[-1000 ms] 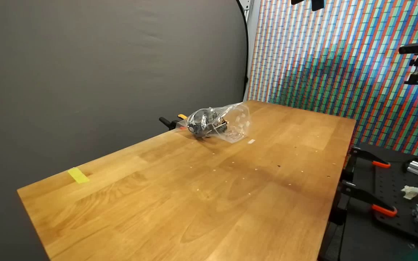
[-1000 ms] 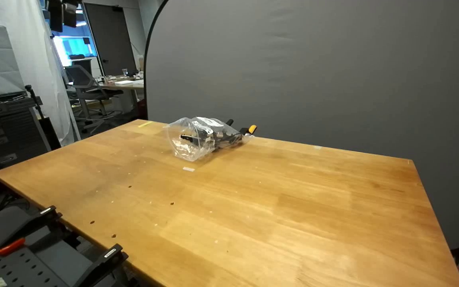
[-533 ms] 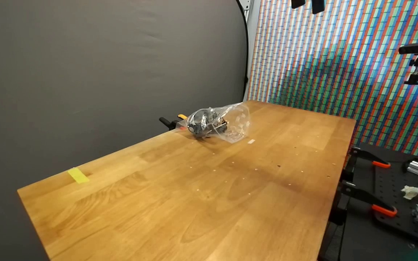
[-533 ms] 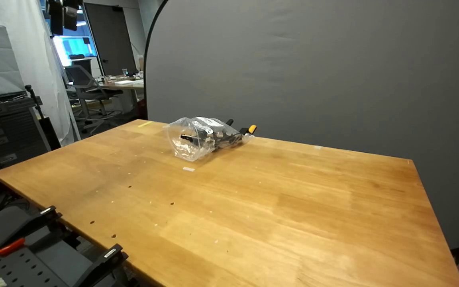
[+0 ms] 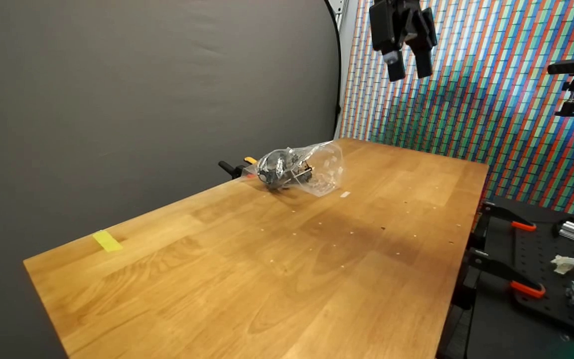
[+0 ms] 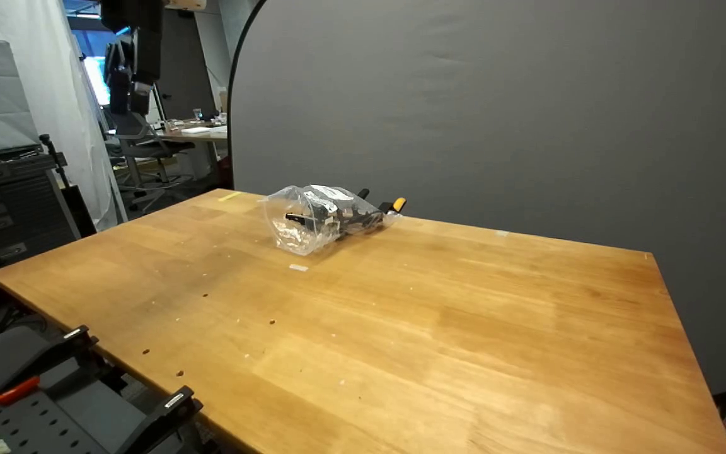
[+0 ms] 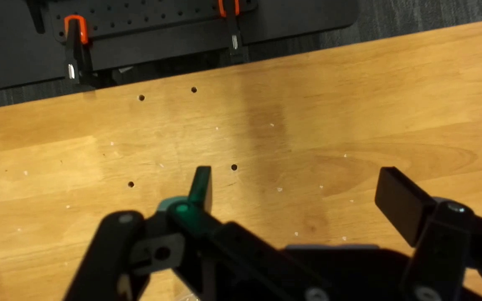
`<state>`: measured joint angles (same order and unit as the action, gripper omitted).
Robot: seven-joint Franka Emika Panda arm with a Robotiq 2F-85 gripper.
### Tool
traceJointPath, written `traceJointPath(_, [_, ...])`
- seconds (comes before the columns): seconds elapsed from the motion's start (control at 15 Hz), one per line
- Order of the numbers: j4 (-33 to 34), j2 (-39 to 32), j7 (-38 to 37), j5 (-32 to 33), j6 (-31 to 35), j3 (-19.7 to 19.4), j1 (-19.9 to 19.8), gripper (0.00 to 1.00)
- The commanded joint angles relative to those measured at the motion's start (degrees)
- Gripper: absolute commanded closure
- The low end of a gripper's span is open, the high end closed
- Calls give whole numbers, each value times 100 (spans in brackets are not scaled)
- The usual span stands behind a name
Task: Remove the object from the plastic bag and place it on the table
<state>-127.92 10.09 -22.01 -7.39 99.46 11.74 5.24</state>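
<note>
my gripper [image 5: 410, 73] had come down into the upper right of an exterior view, fingers [image 7: 404, 209] wide apart and holding nothing. the dark thing [image 5: 274, 172] lay unmoved inside the clear bag [image 5: 329, 169] mid-frame, so i judged this only the approach.

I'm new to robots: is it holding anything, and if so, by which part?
Nothing: the fingers stand apart, and the plastic bag lies on the table.

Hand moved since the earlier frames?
Yes: in an exterior view, the hand has come down and slightly picture-left against the multicolored backdrop.
</note>
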Motion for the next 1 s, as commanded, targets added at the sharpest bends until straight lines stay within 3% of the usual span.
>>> traceJointPath(0.0, [-622, -4, -12, 233, 1280, -18, 73, 0])
traceJointPath(0.6, [-2035, -479, -474, 634, 4880, -29, 30, 0])
traceJointPath(0.73, [-2155, -743, -725, 941, 5639, -43, -24, 0])
traceJointPath(0.93, [-2201, -1141, -1476, 1946, 6366, -178, -113, 0])
